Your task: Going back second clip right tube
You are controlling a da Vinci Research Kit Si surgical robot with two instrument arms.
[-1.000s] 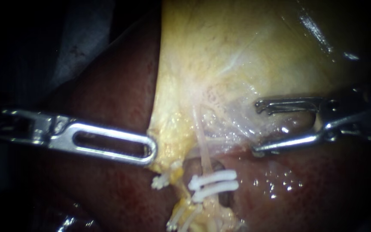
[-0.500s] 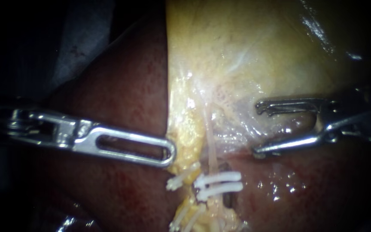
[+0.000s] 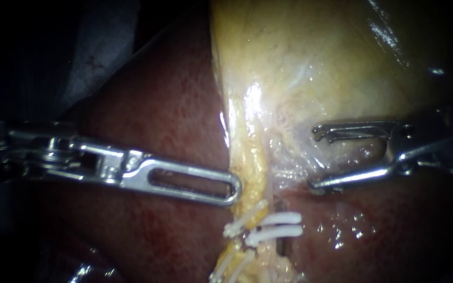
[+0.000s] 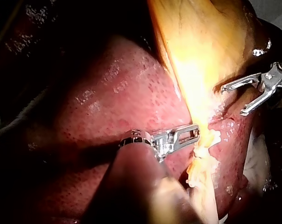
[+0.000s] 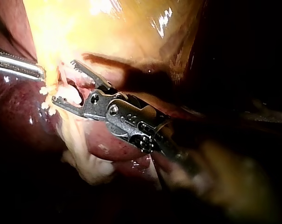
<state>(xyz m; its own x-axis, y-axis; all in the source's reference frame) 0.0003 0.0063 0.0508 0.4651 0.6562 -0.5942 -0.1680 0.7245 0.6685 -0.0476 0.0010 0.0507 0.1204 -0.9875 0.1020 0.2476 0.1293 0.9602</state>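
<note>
Right instrument [image 3: 313,156] spread and empty beside the clipped right tube; left instrument [image 3: 234,189] pinching the gallbladder [image 3: 315,63].

The right instrument's jaws gape wide and grip nothing. The upper one lies against pale gallbladder tissue, and the tip of the lower one is near the tube, up and to the right of the clips without touching them. Two white clips, an upper clip [image 3: 281,217] and a lower clip [image 3: 279,231], sit side by side low in the endoscope view. Each lies nearly level across the right tube [image 3: 268,196], which runs up and down. The left instrument's slotted jaws are pressed together on the gallbladder's yellow edge, just above the clips. Its shaft crosses the liver [image 3: 158,105] from the left and slopes slightly down. The right shaft comes in about level from the right edge.
</note>
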